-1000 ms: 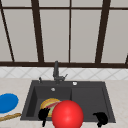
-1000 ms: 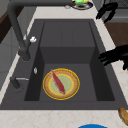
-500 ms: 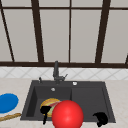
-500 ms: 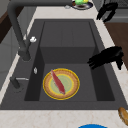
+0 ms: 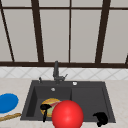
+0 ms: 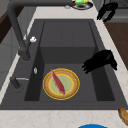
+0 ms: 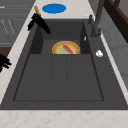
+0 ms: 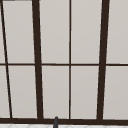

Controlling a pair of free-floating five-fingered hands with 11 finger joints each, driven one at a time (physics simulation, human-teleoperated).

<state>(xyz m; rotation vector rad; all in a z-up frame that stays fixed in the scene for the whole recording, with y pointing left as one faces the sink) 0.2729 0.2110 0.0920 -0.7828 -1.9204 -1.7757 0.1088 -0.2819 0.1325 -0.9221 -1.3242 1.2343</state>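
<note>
The left hand [image 6: 100, 61] is held over the front edge of the sink [image 6: 67, 32], fingers relaxed and spread, nothing gripped. Just below and beyond its fingertips, a yellow plate [image 6: 61, 84] is set flat on the basin floor, a red strip [image 6: 58, 82] laid across it. The right hand [image 5: 101, 118] is kept idle, well off to the side, with fingers loosely bent and nothing held.

A round plate [image 6: 61, 84] with a yellow-orange rim and pale green centre lies flat on the floor of the dark sink's deep basin [image 6: 95, 92]. A slim red piece [image 6: 58, 82] rests diagonally across it, touching the plate.
</note>
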